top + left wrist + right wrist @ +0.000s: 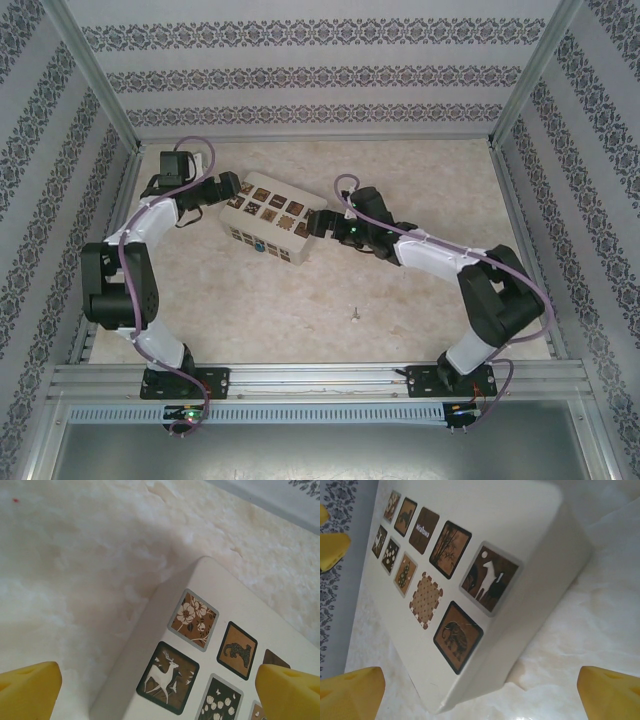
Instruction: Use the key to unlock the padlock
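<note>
The white box (266, 217) with brown patterned squares lies at mid-table between my two grippers. A small blue speck (258, 245) on its near wall may be the padlock; it is too small to be sure. A thin pale sliver, the key (355, 315), lies alone on the table nearer the arms. My left gripper (226, 190) is open at the box's left end, its yellow fingertips (28, 690) spread over that corner (200, 645). At the right end my right gripper (318, 225) is also open, fingertips (612, 694) wide around the box (470, 580).
Patterned walls and metal frame posts (100, 80) enclose the table on three sides. A rail (320, 378) runs along the near edge by the arm bases. Bare marbled tabletop (300, 310) lies between the box and the arms. The left gripper's yellow fingertips (332, 547) appear beyond the box.
</note>
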